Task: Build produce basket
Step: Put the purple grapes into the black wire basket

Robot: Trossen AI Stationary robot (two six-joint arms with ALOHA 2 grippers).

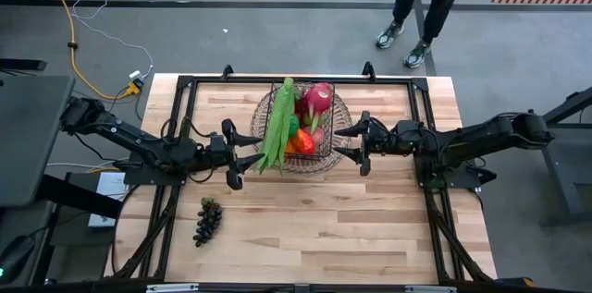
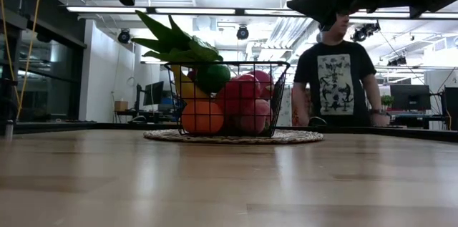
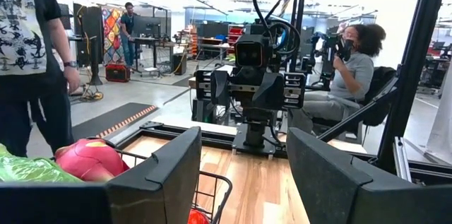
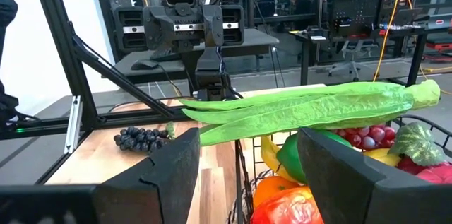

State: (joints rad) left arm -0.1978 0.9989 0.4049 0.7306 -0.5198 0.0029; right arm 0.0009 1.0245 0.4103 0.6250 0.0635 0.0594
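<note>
The dark wire-mesh basket (image 1: 326,154) stands on a round woven tray at the table's middle, toward the far edge. It holds a long green leek (image 1: 277,127), pink dragon fruit (image 1: 318,99), an orange (image 2: 202,117) and a green pepper (image 2: 212,76). The leek leans over its left rim. A bunch of dark grapes (image 1: 207,219) lies on the table near the left front. My left gripper (image 1: 248,152) is open and hovers just left of the basket. My right gripper (image 1: 340,142) is open just right of it. Both are raised well above the tabletop.
A person (image 1: 421,6) stands beyond the table's far edge, at the right. The woven tray (image 2: 300,137) spreads a little past the basket's foot. Bare wood stretches across the near half of the table (image 1: 351,238), apart from the grapes.
</note>
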